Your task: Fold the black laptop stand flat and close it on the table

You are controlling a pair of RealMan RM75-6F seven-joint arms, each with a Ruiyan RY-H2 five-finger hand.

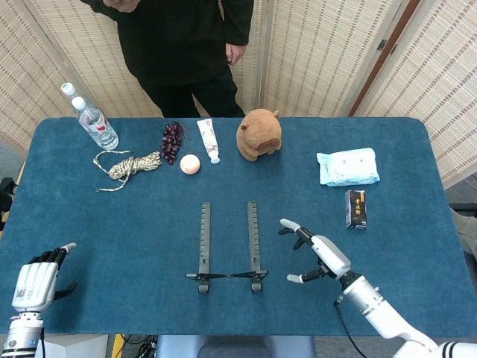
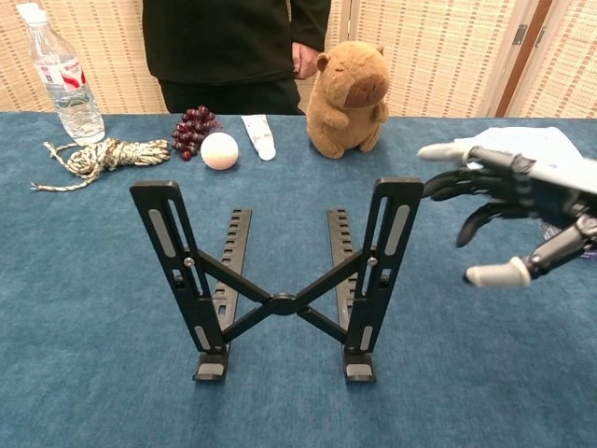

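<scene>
The black laptop stand point(image 2: 280, 280) stands unfolded in the middle of the blue table, its two uprights raised and joined by a crossed brace; from above the laptop stand point(image 1: 227, 242) shows as two parallel toothed bars. My right hand point(image 2: 513, 210) hovers to the right of the stand, fingers spread, holding nothing and not touching it; from above the right hand point(image 1: 317, 257) is clear of the right bar. My left hand point(image 1: 36, 280) hovers at the table's near left corner, away from the stand, fingers loosely apart and empty.
Along the far side lie a water bottle point(image 1: 93, 119), a coiled rope point(image 1: 130, 165), grapes point(image 1: 171, 140), a pale ball point(image 1: 190, 164), a tube point(image 1: 208, 139) and a plush capybara point(image 1: 258, 134). A wipes pack point(image 1: 347, 165) and a small black box point(image 1: 356, 208) sit right. A person stands behind.
</scene>
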